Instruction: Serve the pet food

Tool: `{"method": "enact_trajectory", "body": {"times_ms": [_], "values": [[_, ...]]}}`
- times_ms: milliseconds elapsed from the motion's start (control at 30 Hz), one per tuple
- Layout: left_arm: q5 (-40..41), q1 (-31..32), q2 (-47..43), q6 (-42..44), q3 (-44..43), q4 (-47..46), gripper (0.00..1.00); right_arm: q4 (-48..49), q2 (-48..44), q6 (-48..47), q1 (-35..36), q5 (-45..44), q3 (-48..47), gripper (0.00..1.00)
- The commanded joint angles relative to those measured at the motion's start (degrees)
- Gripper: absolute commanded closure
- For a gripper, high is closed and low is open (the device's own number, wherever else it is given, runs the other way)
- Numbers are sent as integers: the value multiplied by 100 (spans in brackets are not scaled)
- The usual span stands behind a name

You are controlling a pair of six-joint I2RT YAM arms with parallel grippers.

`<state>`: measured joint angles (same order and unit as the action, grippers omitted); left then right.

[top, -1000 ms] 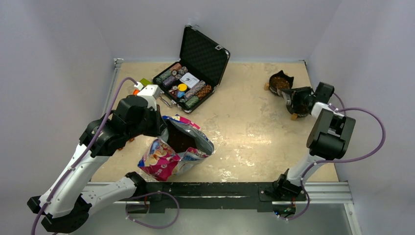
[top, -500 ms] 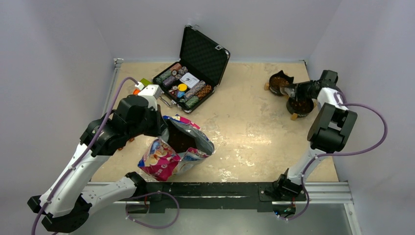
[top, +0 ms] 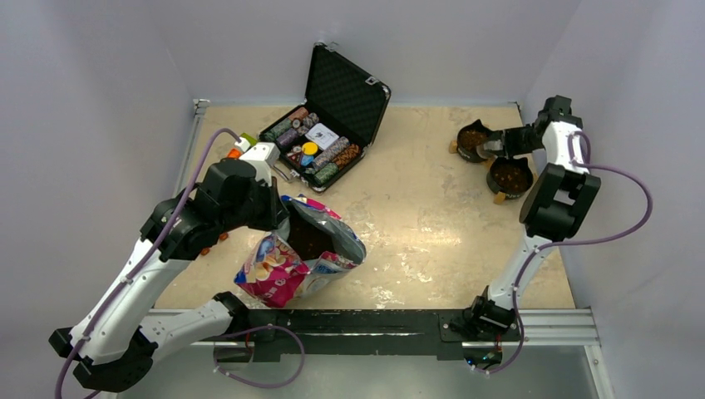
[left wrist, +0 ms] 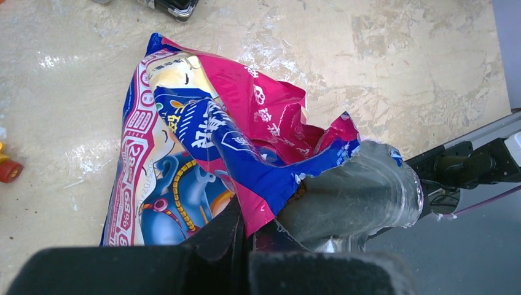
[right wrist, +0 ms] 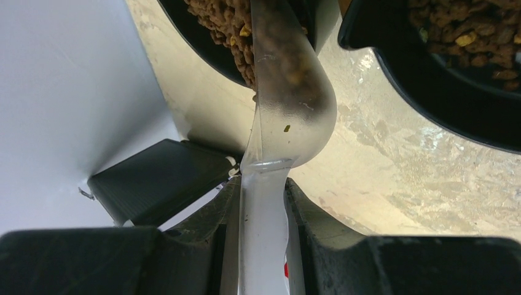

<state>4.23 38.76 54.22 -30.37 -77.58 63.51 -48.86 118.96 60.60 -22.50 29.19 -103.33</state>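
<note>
The glossy pink, white and blue food bag (top: pixel 291 266) stands open at the table's near left, with dark kibble (top: pixel 306 241) showing in its mouth. My left gripper (top: pixel 278 218) is shut on the bag's torn top edge; in the left wrist view the jaws (left wrist: pixel 249 230) pinch the pink edge of the bag (left wrist: pixel 203 135). My right gripper (top: pixel 501 143) is shut on the handle of a clear plastic scoop (right wrist: pixel 289 92), whose tip rests over the far black bowl (top: pixel 465 131). That bowl (right wrist: pixel 184 18) holds kibble (right wrist: pixel 218 21). A second black bowl (top: pixel 509 189) beside it also holds kibble (right wrist: pixel 467 37).
An open black case of poker chips (top: pixel 328 137) sits at the back centre. Small coloured toys (top: pixel 239 143) lie by the left wall. The side wall stands close behind my right arm. The metal rail (top: pixel 374 320) runs along the near edge.
My right gripper has swung with the scoop from over the nearer bowl back to the far bowl. The left gripper and the bag have stayed put.
</note>
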Motion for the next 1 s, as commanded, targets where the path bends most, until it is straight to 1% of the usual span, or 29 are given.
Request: {"method": "enact_trajectory", "body": {"times_ms": [0, 100, 167, 300, 367, 467, 567, 700, 867, 967], "values": [[-171, -17, 60, 45, -245, -373, 100, -739, 72, -243, 222, -355, -560, 100], [-198, -19, 75, 34, -268, -336, 100, -971, 157, -339, 318, -525, -841, 100], [-137, -25, 44, 41, -260, -306, 100, -834, 150, -332, 320, -547, -843, 100], [-129, -22, 35, 63, -273, -276, 100, -1041, 287, -423, 319, -582, -1355, 100], [-159, -23, 37, 37, -283, -264, 100, -1099, 278, -371, 304, -577, -1355, 100], [-174, -22, 28, 14, -292, -240, 100, -1071, 134, -356, 308, -645, -1165, 100], [-125, -27, 2, 26, -301, -228, 100, -784, -91, -209, 308, -695, -835, 100], [-162, -17, 18, 19, -310, -232, 100, -744, -282, -76, 301, -654, -732, 100], [-128, -27, -62, -48, -248, -237, 100, -409, -637, 128, 288, -750, -94, 100], [-102, -22, -88, -2, -244, -251, 100, -631, -620, 52, 281, -734, -239, 100]]}}
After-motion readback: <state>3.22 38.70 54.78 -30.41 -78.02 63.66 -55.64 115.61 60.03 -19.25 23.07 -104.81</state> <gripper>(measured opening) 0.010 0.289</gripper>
